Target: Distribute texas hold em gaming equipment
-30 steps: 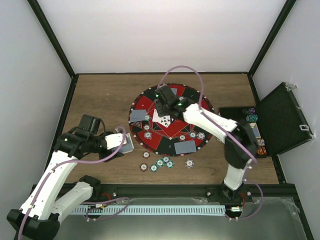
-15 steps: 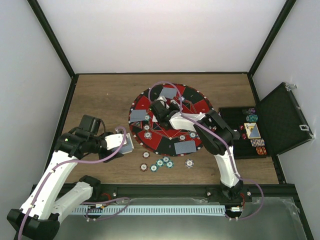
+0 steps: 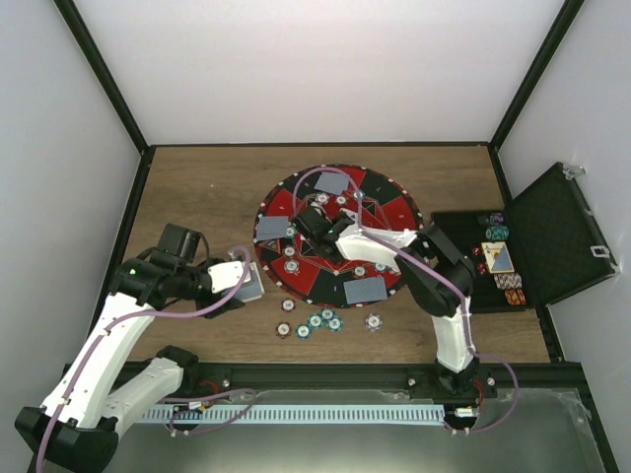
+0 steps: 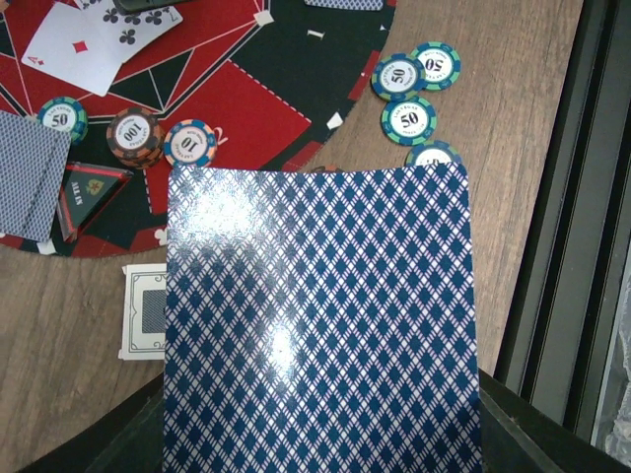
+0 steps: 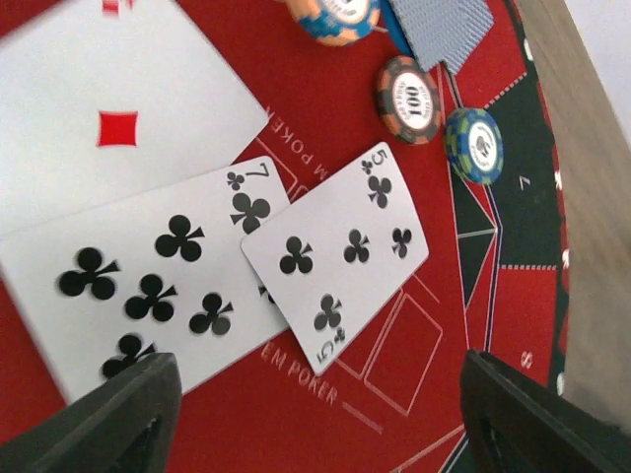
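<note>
holding cards (image 4: 320, 325) lengthwise, left hand (image 3: 238, 282) points them toward mat (image 3: 386, 209)

The blue-backed card (image 4: 315, 325) has a glossy, coated back, and light glares off its diamond print. The 5 of clubs (image 5: 335, 266) and 7 of clubs (image 5: 148, 296) show smooth white card stock with crisp black ink. The mat (image 5: 246, 434) looks flat, matt and printed. The 50 chip (image 4: 408, 119) looks like hard plastic with a paper-like centre label. The table (image 3: 197, 187) is matt brown wood grain. The arm shells (image 3: 94, 360) are smooth white plastic. The case (image 3: 572, 227) is matt black with pale metal latches (image 3: 601, 252).
</note>
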Controlling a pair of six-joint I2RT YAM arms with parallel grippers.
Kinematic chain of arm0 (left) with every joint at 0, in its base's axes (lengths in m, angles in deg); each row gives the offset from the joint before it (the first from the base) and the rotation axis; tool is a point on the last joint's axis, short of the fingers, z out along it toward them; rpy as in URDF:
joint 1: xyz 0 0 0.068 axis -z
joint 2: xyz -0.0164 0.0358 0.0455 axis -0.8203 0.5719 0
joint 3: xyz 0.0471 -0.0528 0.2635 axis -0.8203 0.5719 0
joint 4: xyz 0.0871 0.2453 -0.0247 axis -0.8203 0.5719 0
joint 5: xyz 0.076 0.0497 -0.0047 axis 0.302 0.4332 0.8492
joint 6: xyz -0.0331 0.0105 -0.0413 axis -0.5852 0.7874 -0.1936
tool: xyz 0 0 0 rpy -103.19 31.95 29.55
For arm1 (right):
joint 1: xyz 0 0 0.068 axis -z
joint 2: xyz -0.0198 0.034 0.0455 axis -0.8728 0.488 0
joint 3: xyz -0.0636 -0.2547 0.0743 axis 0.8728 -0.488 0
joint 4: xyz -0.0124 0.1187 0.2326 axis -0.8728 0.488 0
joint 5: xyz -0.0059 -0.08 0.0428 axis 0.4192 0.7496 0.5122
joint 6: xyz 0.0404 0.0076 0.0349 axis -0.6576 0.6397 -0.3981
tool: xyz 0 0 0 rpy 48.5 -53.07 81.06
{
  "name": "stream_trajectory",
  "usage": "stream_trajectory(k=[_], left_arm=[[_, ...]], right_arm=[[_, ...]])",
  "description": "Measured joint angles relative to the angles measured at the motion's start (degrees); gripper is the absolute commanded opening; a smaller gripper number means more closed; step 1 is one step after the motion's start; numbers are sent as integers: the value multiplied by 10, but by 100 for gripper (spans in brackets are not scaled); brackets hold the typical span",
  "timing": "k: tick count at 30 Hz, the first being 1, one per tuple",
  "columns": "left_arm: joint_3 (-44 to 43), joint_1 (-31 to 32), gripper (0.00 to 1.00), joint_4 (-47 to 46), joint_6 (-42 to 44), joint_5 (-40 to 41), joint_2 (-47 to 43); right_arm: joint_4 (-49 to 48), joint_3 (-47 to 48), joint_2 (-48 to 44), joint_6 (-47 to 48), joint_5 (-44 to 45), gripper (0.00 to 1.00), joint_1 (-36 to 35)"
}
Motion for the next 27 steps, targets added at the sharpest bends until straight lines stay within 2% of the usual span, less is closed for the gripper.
stream_trajectory(k=[7,12,16,20,27], left_arm=[[-7,0,10,0,0,-2,-1],[-7,0,10,0,0,-2,-2],[-7,0,10,0,0,-2,-2],[-7,0,10,-1,0,-4,-2],[-7,0,10,-3,0,-7,-3]], right_arm=[[90,13,-135,-116,-129,97,-1],[87,16,-261,-246,-324,100,2],[5,-44,-337,-358,-511,100,0],[-55,-110,-346,-446,-632,100,-9],[-116,-129,-311,-524,-714,98,-70]])
